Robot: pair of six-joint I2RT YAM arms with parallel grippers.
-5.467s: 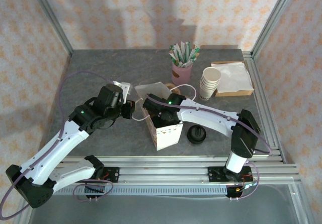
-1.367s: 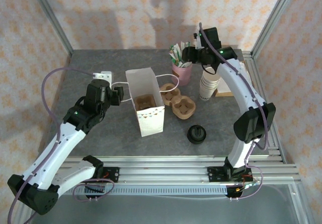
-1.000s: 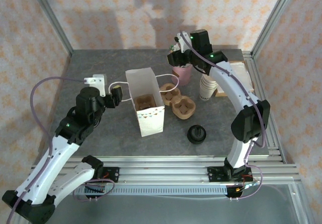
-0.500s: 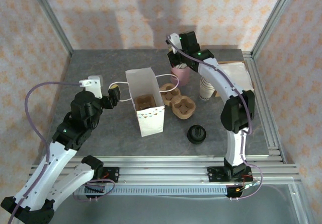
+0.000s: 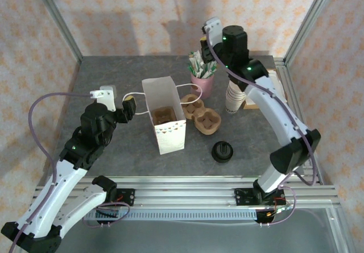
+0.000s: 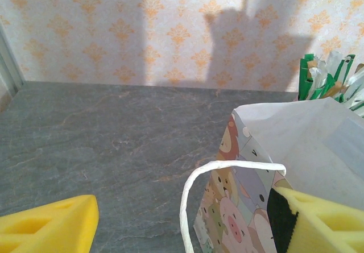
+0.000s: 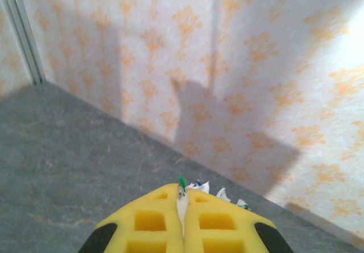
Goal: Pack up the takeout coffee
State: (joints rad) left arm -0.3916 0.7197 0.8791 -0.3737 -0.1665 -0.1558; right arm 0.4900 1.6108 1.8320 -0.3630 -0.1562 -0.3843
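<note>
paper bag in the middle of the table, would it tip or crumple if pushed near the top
It would probably tip or slide easily: the paper bag stands tall on a narrow base. Its thin, open walls would likely buckle under a push near the rim. The brown carrier inside may steady it a little.

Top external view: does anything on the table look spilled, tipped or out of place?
Nothing looks spilled or toppled. The paper bag stands open, and an empty cup carrier lies beside it. Only oddity: the right hand is shut on thin packet tips that poke from its pads.
</note>
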